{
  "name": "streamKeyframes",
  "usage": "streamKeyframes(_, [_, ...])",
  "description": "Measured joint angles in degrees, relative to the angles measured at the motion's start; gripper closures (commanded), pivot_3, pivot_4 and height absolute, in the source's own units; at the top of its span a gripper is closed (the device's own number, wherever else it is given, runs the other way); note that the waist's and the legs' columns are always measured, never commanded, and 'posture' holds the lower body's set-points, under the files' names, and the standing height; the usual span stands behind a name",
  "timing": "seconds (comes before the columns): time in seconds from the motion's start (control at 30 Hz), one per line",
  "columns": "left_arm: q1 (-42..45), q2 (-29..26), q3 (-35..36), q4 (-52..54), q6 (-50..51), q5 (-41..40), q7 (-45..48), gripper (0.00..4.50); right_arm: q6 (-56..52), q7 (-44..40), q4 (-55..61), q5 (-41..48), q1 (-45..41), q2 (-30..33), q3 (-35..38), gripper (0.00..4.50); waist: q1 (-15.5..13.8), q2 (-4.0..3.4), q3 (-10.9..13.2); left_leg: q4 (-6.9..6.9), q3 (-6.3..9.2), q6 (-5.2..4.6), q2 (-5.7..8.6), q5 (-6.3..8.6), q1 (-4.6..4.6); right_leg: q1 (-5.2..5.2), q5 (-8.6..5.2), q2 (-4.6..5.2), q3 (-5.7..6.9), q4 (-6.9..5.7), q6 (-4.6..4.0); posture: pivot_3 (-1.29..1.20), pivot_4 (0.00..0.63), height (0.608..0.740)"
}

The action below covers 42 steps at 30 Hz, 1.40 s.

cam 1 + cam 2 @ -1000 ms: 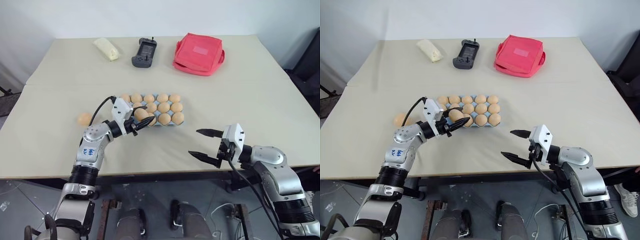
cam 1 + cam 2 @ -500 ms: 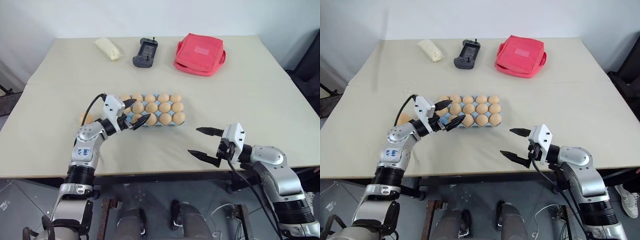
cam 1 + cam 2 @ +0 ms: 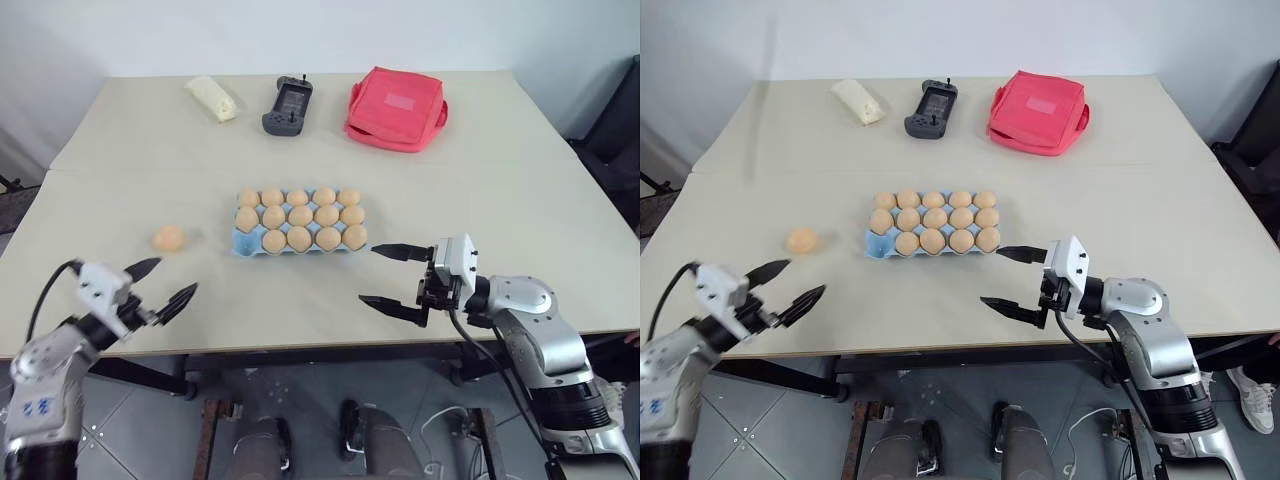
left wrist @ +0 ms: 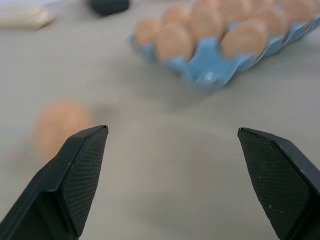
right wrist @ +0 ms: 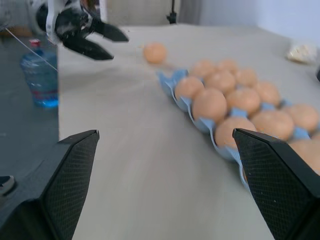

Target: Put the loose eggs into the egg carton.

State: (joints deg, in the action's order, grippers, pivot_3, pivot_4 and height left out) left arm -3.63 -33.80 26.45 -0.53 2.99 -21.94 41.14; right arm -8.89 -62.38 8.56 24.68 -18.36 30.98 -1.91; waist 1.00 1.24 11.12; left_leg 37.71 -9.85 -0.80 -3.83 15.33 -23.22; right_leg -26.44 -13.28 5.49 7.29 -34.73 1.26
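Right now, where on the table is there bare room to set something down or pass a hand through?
Bare stretches: the table between the egg carton and its right edge, the front strip between the left gripper and right gripper, and the band between carton and far row. Crowded: the far edge, with yellow packet, black handheld device and red pouch. The loose egg lies left of the carton.

No legible text, brand or number anywhere. Blue handwritten marks on the robot's left forearm (image 3: 38, 408) are too small to read; a pale patch on the red pouch (image 3: 401, 101) carries no readable print.
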Motion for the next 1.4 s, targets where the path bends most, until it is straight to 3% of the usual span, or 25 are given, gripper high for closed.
streamKeyframes(0.2, [-2.8, 4.4, 7.4, -0.4, 0.4, -0.9, -10.0, 0.07, 0.6, -0.6, 0.0, 0.0, -0.4, -0.3, -0.2, 0.00, -0.4, 0.04, 0.0, -0.17, -0.03, -0.01, -0.01, 0.00, 0.00, 0.03, 0.01, -0.04, -0.03, 0.27, 0.02, 0.00, 0.150, 0.740])
streamKeyframes(0.43, [-0.4, 5.5, 6.6, -2.2, 2.1, -1.4, -13.0, 0.07, 0.6, -1.0, -0.3, -0.1, -0.5, -0.3, -0.2, 0.00, -0.9, 0.07, 0.0, -0.31, -0.05, 0.00, 0.01, 0.01, 0.00, 0.00, 0.01, -0.06, 0.03, 0.31, 0.02, 0.00, 0.150, 0.740])
streamKeyframes(0.7, [15.0, 3.1, -0.2, -9.5, 2.4, 0.2, -11.8, 0.07, 0.3, -1.2, -0.4, -0.4, -0.8, -0.2, -0.6, 0.00, -0.9, 0.18, -0.1, -0.27, -0.08, 0.00, 0.02, -0.01, 0.02, 0.02, 0.02, -0.08, 0.14, 0.22, 0.03, 0.00, 0.150, 0.740])
streamKeyframes(1.03, [35.6, 2.4, -7.8, -36.6, -2.3, 6.6, -10.5, 0.07, -1.2, -1.0, 0.7, -0.4, 0.0, 0.2, -2.0, 0.00, -0.6, 0.23, -0.1, -0.18, -0.20, -0.02, 0.05, -0.02, 0.07, -0.04, 0.04, -0.11, 0.39, -0.03, 0.07, 0.00, 0.150, 0.740])
streamKeyframes(1.13, [37.8, 2.4, -9.8, -41.3, -2.5, 7.6, -8.8, 0.64, -1.6, -0.6, 1.7, -0.3, 0.0, 0.2, -2.0, 0.00, -0.6, 0.23, -0.1, -0.15, -0.20, -0.01, 0.05, -0.02, 0.08, -0.04, 0.04, -0.11, 0.38, -0.07, 0.07, 0.00, 0.150, 0.740])
streamKeyframes(1.3, [38.1, 2.1, -10.2, -43.1, -3.1, 8.6, -8.6, 2.10, -2.4, -0.1, 2.3, -0.3, 0.1, 0.3, -2.0, 0.00, -0.6, 0.24, -0.1, -0.14, -0.18, -0.01, 0.03, -0.02, 0.08, -0.05, 0.04, -0.10, 0.38, -0.11, 0.06, 0.00, 0.150, 0.740])
streamKeyframes(1.4, [35.1, 1.6, -9.3, -37.9, -1.1, 6.3, -6.2, 2.10, -2.4, 0.4, 2.6, -0.3, 0.4, 0.4, -1.8, 0.00, -0.4, 0.24, -0.1, -0.13, -0.18, -0.01, 0.03, -0.02, 0.07, -0.05, 0.04, -0.08, 0.35, -0.12, 0.06, 0.00, 0.150, 0.740])
